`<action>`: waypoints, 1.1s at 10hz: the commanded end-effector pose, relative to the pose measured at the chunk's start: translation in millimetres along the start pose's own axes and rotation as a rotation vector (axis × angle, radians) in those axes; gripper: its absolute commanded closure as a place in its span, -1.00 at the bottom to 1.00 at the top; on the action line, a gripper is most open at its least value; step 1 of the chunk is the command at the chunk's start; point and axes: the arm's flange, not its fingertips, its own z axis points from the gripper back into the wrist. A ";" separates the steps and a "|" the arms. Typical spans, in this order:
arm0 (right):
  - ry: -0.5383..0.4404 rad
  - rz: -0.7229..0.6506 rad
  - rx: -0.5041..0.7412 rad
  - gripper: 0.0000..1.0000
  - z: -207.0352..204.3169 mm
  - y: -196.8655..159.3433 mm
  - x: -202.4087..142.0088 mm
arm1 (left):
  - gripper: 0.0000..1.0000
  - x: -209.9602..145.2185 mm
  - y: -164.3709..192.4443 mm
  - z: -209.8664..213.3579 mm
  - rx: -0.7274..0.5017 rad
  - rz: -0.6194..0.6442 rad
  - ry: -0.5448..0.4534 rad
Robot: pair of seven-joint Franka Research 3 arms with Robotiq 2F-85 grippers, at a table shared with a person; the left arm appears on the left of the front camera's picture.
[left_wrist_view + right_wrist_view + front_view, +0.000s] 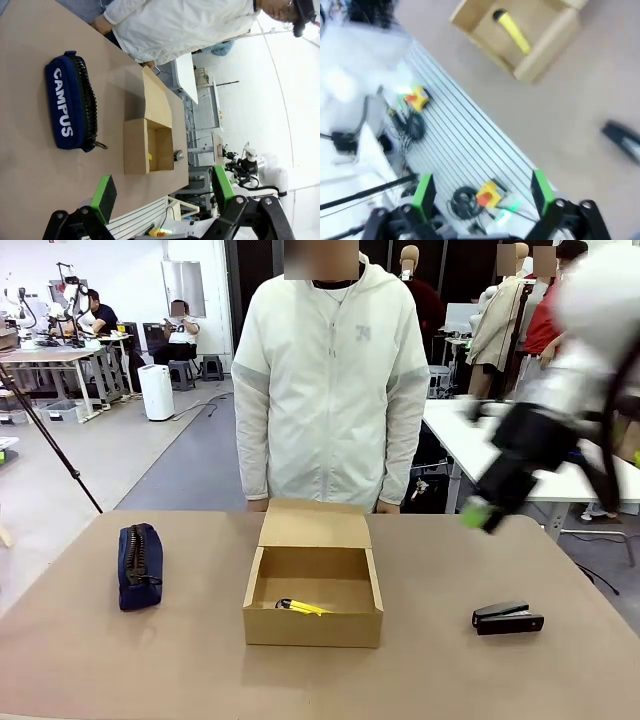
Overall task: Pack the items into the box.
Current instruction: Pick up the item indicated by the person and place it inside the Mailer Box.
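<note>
At the centre of the front view the box (313, 628) stands open with its flap raised toward the person (330, 390). The yellow-and-black pen (300, 607) lies on its floor near the front wall, so I judge that one item of three is packed. The navy pouch (139, 566) lies at the left of the frame, well apart from the box, and the black stapler (508, 618) lies at the lower right, also outside it. The right gripper (480, 512) hangs in the upper right, spread and holding nothing (in the right wrist view its green pads (424, 192) stand wide apart with only air between). The left gripper (164, 192) is spread and empty too, looking toward the pouch. The next move probably calls for lowering onto the stapler, closing across its narrow body and lifting it over the box wall. The right gripper is blurred in the front view, the stapler is a dark smear at the right edge of the right wrist view, and the person's hands are at the table's far edge on either side of the flap.
</note>
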 end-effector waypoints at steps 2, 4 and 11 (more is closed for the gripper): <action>-0.478 -0.347 0.095 -1.00 20.5 -43.9 -109.1 | -1.00 -0.3 -0.9 1.7 -0.006 -0.017 0.006; -0.764 -0.577 0.167 -1.00 11.5 -70.7 -145.0 | -1.00 -0.3 -0.9 1.7 -0.006 -0.017 0.006; -0.489 -0.414 0.130 -1.00 42.7 -75.2 -145.9 | -1.00 -0.3 -0.9 1.7 -0.006 -0.017 0.006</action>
